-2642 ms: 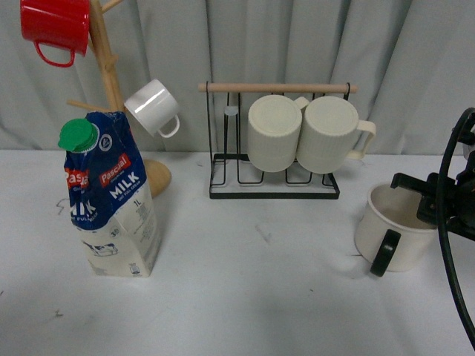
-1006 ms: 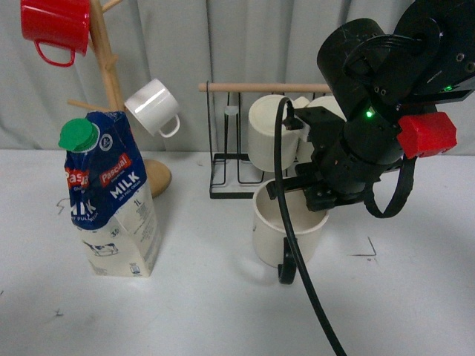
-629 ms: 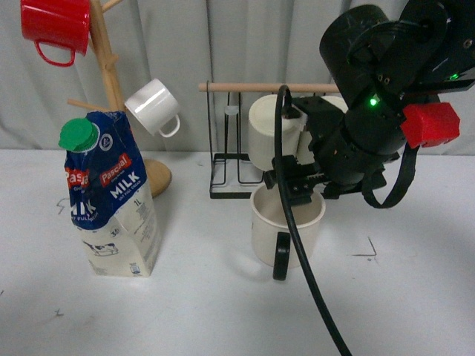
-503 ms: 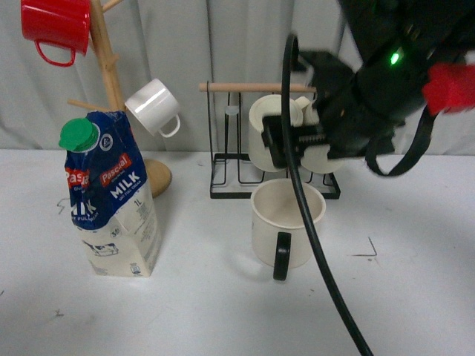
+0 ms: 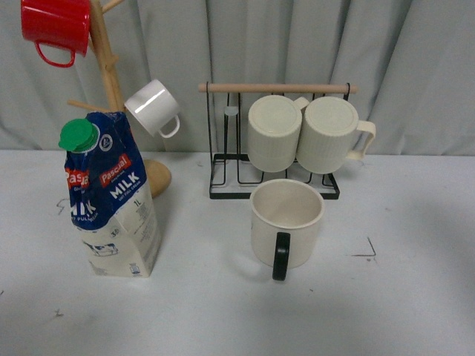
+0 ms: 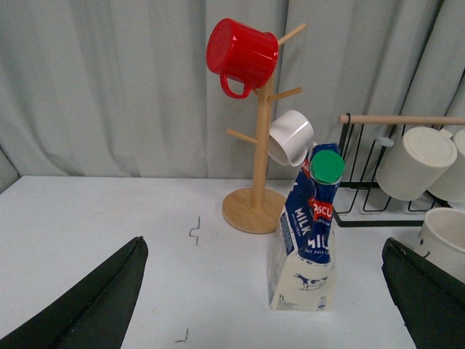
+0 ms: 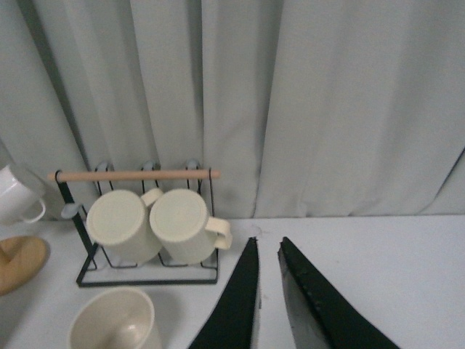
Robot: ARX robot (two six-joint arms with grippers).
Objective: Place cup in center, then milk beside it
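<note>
The cup (image 5: 286, 220), a wide cream mug with a black handle, stands upright in the middle of the table, just in front of the black wire rack. It also shows in the right wrist view (image 7: 116, 324) and at the edge of the left wrist view (image 6: 445, 240). The milk (image 5: 111, 194), a blue and cream carton with a green cap, stands upright at the left; it also shows in the left wrist view (image 6: 309, 233). My left gripper (image 6: 265, 291) is open wide, well back from the milk. My right gripper (image 7: 265, 251) is nearly closed, raised, beside the cup. Neither arm shows in the front view.
A black wire rack (image 5: 276, 189) with a wooden bar holds two ribbed cream mugs (image 5: 274, 132) behind the cup. A wooden mug tree (image 5: 111, 81) behind the milk carries a red mug (image 5: 56, 26) and a small white cup (image 5: 152, 107). A grey curtain hangs behind.
My right arm carried the cup from the right side to the table's middle, let it go, then lifted away out of the front view. The milk has not moved.
</note>
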